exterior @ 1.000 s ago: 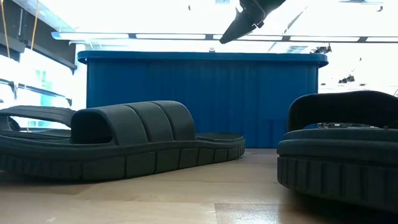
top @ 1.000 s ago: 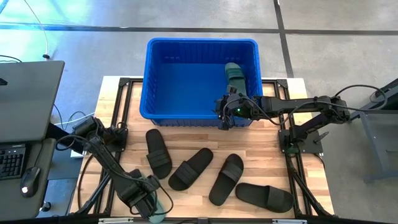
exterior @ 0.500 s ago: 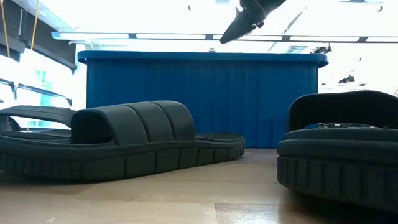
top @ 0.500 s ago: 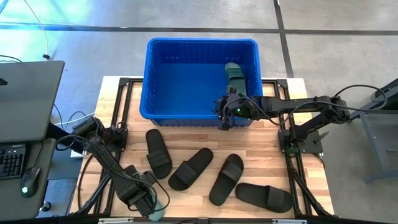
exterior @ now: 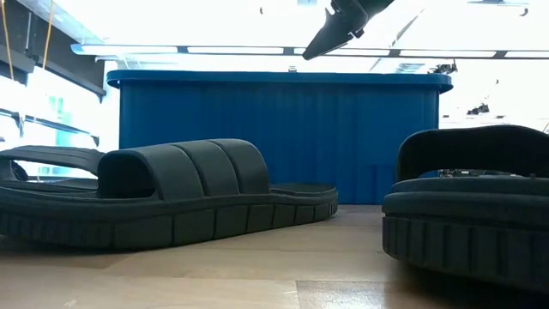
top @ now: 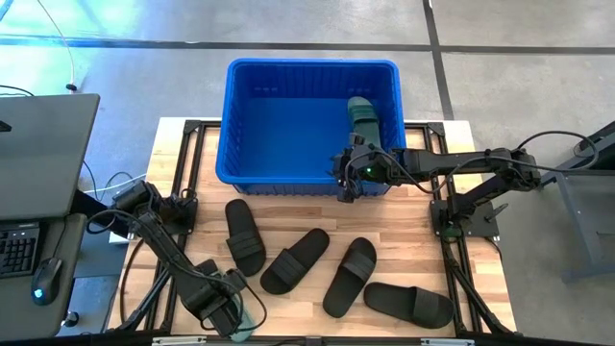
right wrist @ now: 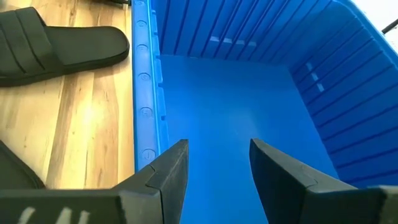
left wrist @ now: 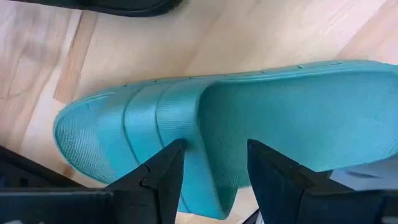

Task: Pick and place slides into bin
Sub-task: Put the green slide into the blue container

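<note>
A sage green slide [left wrist: 292, 112] lies on the wood at the table's near left corner, sole down. My left gripper [top: 231, 309] points down on it and is part open above it. A second green slide [top: 362, 117] leans against the blue bin's [top: 288, 77] right inner wall. My right gripper [top: 346, 178] hangs open over the bin's near right rim with nothing between its fingers [right wrist: 168, 168]. Several black slides, such as one [top: 244, 235] and another [top: 350, 276], lie on the table in front of the bin. My left gripper comes at the green slide from above, fingers pointing down. One finger [left wrist: 168, 165] is above the strap's top [left wrist: 158, 118], the other [left wrist: 267, 165] above the footbed just behind the strap's open edge [left wrist: 205, 124]. The slide stays flat on the table.
A laptop and a keyboard sit on a side desk [top: 38, 163] left of the table. In the low view black slides [exterior: 171, 193] stand close before the bin's wall [exterior: 283, 137]. Bare wood shows along the table's far left and far right.
</note>
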Robot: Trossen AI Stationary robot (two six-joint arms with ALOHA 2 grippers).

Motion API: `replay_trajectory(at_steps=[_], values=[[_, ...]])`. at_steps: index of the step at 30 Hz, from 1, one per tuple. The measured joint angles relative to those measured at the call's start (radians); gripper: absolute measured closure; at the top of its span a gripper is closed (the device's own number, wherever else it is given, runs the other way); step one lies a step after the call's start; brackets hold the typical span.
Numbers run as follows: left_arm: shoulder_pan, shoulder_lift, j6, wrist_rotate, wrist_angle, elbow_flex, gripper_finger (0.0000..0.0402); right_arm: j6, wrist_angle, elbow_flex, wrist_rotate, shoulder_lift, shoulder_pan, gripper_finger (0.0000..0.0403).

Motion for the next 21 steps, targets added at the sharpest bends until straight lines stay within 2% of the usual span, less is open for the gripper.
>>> replay_trajectory(at_steps=[6, 14, 21], values=[[0.000, 0.051, -0.005, 0.024, -0.006, 0.002, 0.0241, 0.000, 0.000, 0.000, 0.000, 0.002, 0.000, 0.0242], [0.008, 0.085, 0.007, 0.184, -0.177, 0.002, 0.0241, 0.000, -0.003, 0.000, -0.004, 0.016, 0.000, 0.0242], [0.008, 0.086, -0.010, 0.174, -0.245, 0.008, 0.0241, -0.014, 0.009, 0.000, -0.006, 0.048, 0.000, 0.0242]])
